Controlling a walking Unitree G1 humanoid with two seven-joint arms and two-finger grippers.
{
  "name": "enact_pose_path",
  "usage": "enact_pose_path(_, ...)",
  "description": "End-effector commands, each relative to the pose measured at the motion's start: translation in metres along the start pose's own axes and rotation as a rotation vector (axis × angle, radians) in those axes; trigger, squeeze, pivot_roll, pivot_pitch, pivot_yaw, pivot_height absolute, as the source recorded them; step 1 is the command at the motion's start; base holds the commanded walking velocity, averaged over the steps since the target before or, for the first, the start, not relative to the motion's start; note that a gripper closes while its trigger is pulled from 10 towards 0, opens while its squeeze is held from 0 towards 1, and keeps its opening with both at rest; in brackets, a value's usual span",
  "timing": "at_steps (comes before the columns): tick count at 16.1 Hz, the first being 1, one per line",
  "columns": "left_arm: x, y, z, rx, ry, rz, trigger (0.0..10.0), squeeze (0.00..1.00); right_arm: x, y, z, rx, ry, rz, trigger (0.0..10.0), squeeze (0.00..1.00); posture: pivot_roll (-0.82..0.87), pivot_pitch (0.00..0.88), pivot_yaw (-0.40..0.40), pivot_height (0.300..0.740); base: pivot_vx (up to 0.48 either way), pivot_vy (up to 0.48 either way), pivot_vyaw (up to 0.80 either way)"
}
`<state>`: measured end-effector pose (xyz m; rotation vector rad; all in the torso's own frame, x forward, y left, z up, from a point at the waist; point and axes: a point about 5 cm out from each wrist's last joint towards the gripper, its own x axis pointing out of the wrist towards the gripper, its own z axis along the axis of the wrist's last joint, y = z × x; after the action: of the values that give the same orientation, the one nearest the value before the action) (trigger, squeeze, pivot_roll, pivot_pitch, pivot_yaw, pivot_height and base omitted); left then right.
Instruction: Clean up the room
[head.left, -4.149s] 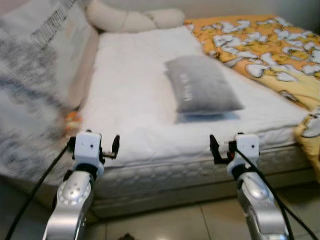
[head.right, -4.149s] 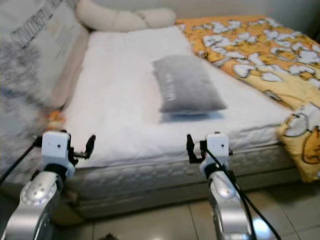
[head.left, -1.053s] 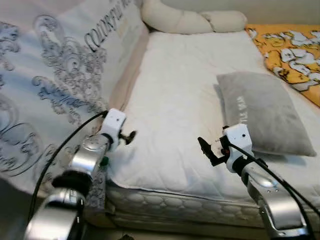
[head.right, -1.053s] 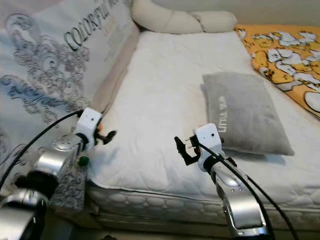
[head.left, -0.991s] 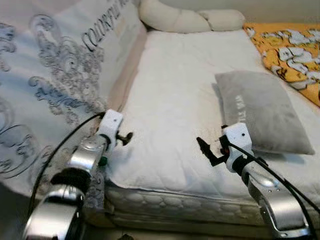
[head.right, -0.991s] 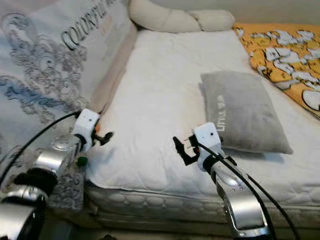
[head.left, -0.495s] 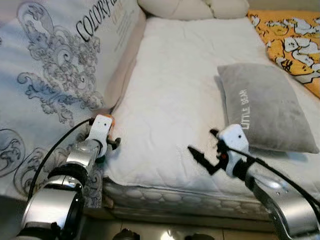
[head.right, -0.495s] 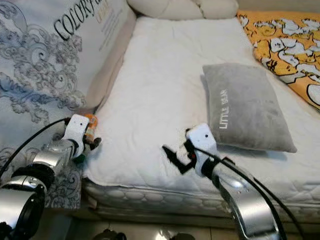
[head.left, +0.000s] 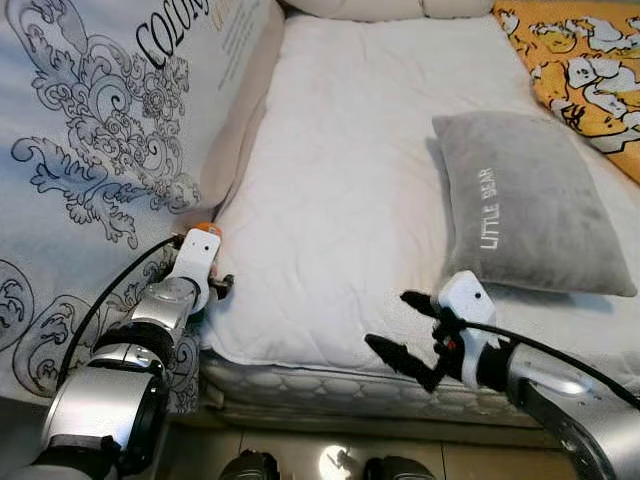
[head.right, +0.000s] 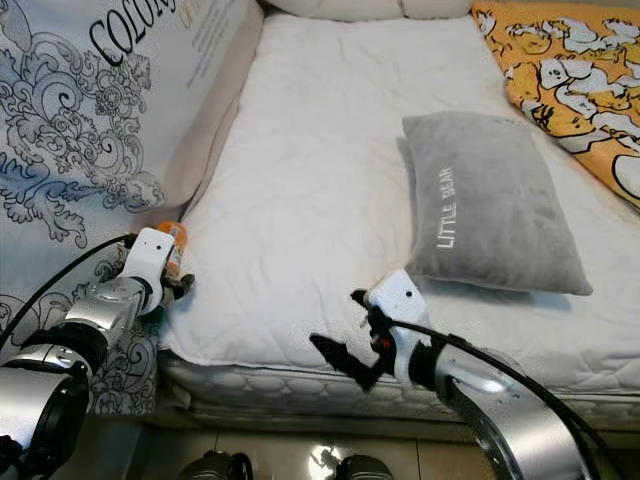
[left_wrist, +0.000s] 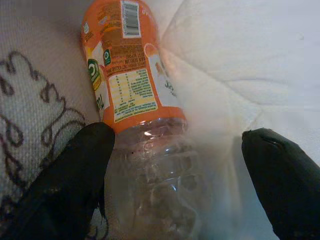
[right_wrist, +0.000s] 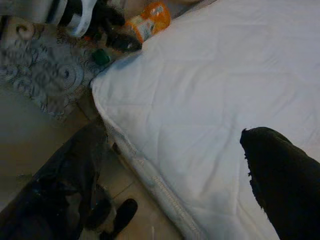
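White quilted mattress (head.left: 340, 190) stretches ahead of us, with a grey "Little Bear" pillow (head.left: 525, 205) lying on its right half and an orange cartoon-print blanket (head.left: 585, 60) beyond it at the far right. Against the bed's left edge leans a patterned upright mattress (head.left: 90, 120).

Over the past second our view has closed in and tipped down, and our left gripper (left_wrist: 175, 165) has reached into the gap between the two mattresses. That brings the first piece of litter within grasp, we judge.

Its fingers stand wide apart, straddling the clear end of an empty orange-labelled plastic bottle (left_wrist: 135, 100) wedged in the gap (the left finger looks to be touching it, the right is off it), not yet clamped.

Our right gripper (head.left: 405, 335) hovers spread open over the mattress's near edge, holding nothing.
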<state>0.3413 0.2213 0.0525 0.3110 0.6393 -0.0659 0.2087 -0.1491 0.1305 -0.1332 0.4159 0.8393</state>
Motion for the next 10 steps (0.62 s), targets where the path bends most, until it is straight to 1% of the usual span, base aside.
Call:
enact_pose_path(1,0.0000,-0.0023,-0.0101,-0.005,0.053,-0.014,10.0,0.00,-0.0044,0.0021,0.0020,0.002,0.006,0.022,10.0,0.00,-0.25,0.171,0.025,0.740,0.000,0.000,0.00)
enact_pose_path(4,0.0004,-0.0061,-0.0098,-0.004,0.064,-0.053,10.0,0.00,-0.0052,0.0002,0.0018,0.004,0.022,0.030,10.0,0.00,-0.25,0.173,0.023,0.740,0.000,0.000,0.00)
enact_pose_path(5,0.0006,-0.0077,-0.0101,0.012,0.069,-0.063,8.8,0.00,-0.0051,-0.0003,0.0020,0.003,0.025,0.032,10.0,0.00,-0.25,0.173,0.023,0.740,0.000,0.000,0.00)
enact_pose_path(6,0.0007,-0.0089,-0.0106,0.019,0.073,-0.068,4.6,0.00,-0.0050,-0.0003,0.0025,0.003,0.026,0.034,10.0,0.00,-0.25,0.171,0.023,0.740,0.000,0.000,0.00)
enact_pose_path(7,0.0008,-0.0096,-0.0106,0.017,0.074,-0.070,2.9,0.00,-0.0046,-0.0008,0.0031,0.002,0.028,0.035,10.0,0.00,-0.25,0.169,0.023,0.740,0.000,0.000,0.00)
enact_pose_path(8,0.0008,-0.0106,-0.0109,0.011,0.076,-0.078,0.0,0.00,-0.0040,-0.0014,0.0033,-0.001,0.029,0.034,10.0,0.00,-0.25,0.168,0.024,0.740,0.000,0.000,0.00)
enact_pose_path(10,0.0008,-0.0113,-0.0104,0.005,0.075,-0.091,0.0,0.00,-0.0032,-0.0031,0.0036,-0.007,0.033,0.030,10.0,0.00,-0.25,0.163,0.026,0.740,0.000,0.000,0.00)
